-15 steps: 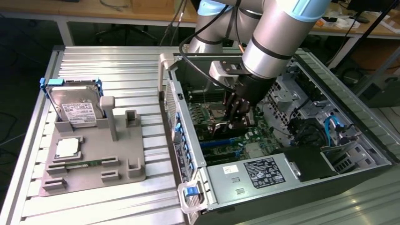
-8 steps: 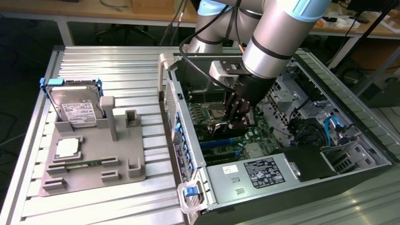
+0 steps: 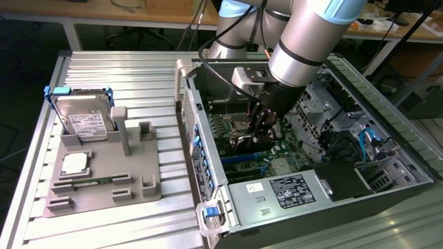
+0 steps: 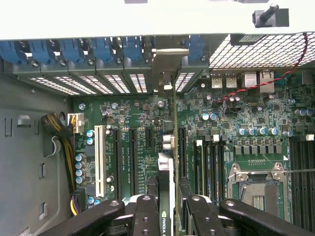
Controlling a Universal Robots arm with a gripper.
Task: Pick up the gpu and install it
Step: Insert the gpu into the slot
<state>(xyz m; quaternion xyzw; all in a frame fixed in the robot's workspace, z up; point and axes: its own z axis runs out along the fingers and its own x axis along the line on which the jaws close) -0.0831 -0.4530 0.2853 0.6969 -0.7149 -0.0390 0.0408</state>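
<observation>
So the grey Universal Robots arm (image 3: 304, 46) is reaching down into the open dark computer case (image 3: 332, 171), with its black 2-finger gripper (image 3: 262, 129) sitting low over the green motherboard (image 3: 239, 132). In the wrist view the gripper (image 4: 170, 206) is clamped on the gpu (image 4: 167, 162), a thin dark expansion card with a silvery metal bracket, seen edge-on and standing upright between the black fingers (image 4: 146, 214). The card runs straight toward 12 o'clock in that view, its bracket end reaching the row of rear slot covers with blue plastic clips (image 4: 103, 49). It lines up among the long black expansion slots (image 4: 133, 157), though I can't tell whether it's fully seated.

In the exterior view, the grey plastic parts fixture (image 3: 104, 171) lies on the ribbed aluminium table (image 3: 138, 67), at about 9 o'clock from the case. It holds the silver hard drive in a blue frame (image 3: 83, 116) standing up, a square silver CPU (image 3: 74, 163) lying flat, and a narrow green RAM stick (image 3: 90, 181) just beside it.
</observation>
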